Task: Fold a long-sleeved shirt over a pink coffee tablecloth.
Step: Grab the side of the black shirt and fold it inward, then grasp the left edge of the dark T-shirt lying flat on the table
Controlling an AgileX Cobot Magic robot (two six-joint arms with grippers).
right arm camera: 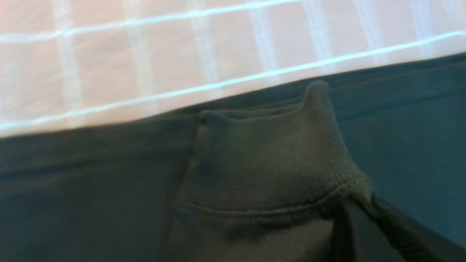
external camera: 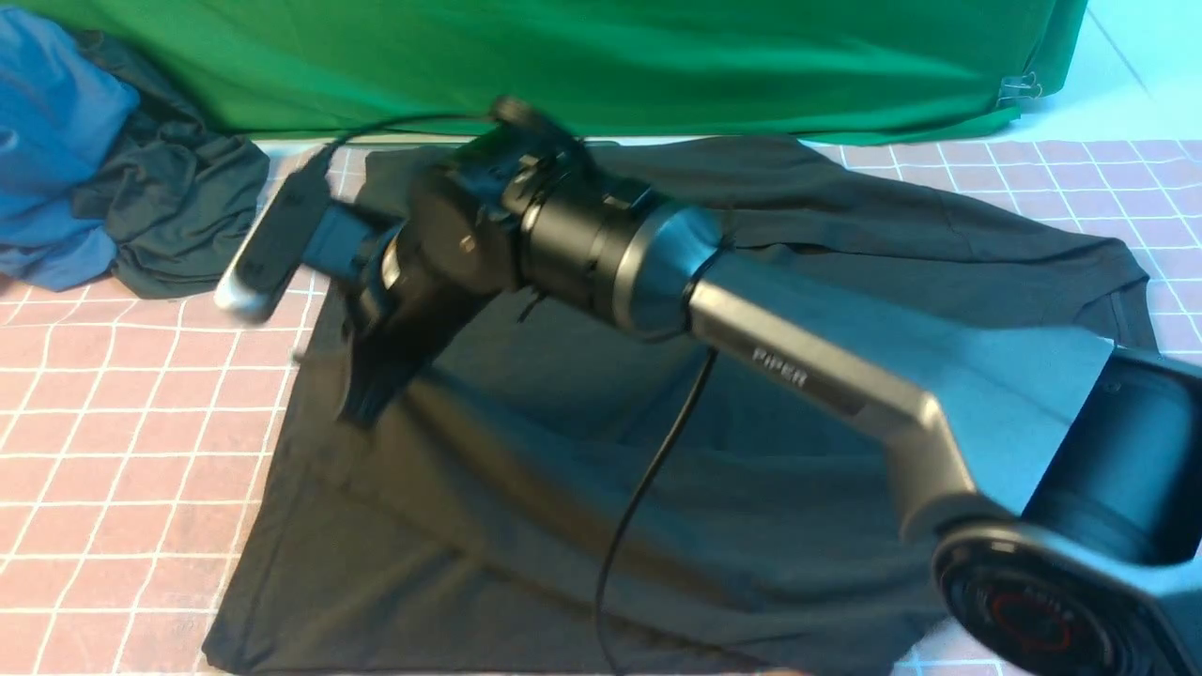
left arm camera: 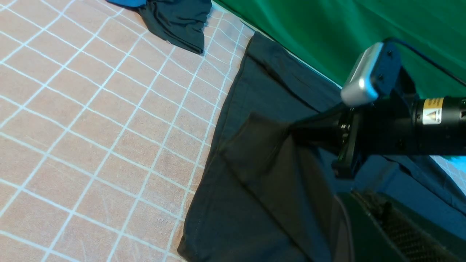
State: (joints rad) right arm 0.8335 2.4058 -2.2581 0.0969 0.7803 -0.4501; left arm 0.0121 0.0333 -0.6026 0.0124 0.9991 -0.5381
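The black long-sleeved shirt (external camera: 563, 526) lies spread on the pink checked tablecloth (external camera: 122, 451) that covers the worktop, with its far edge near the green cloth (external camera: 601, 56) at the back. Only the right wrist view shows the grip closely: a ribbed cuff (right arm camera: 269, 163) is pinched between the dark fingers (right arm camera: 349, 233), which are closed tight on it. The left wrist view shows the sleeve fabric drawn up from the shirt's body into a taut fold. In the front view, the right arm stretches across the shirt to its left side, with the right hand (external camera: 362, 394) angled down and blurred. The left hand (left arm camera: 382, 218) is a dark edge in its own view, closed and empty. There is one shirt. Two other garments are heaped at the far left, one blue (external camera: 47, 141) and one dark (external camera: 178, 207).
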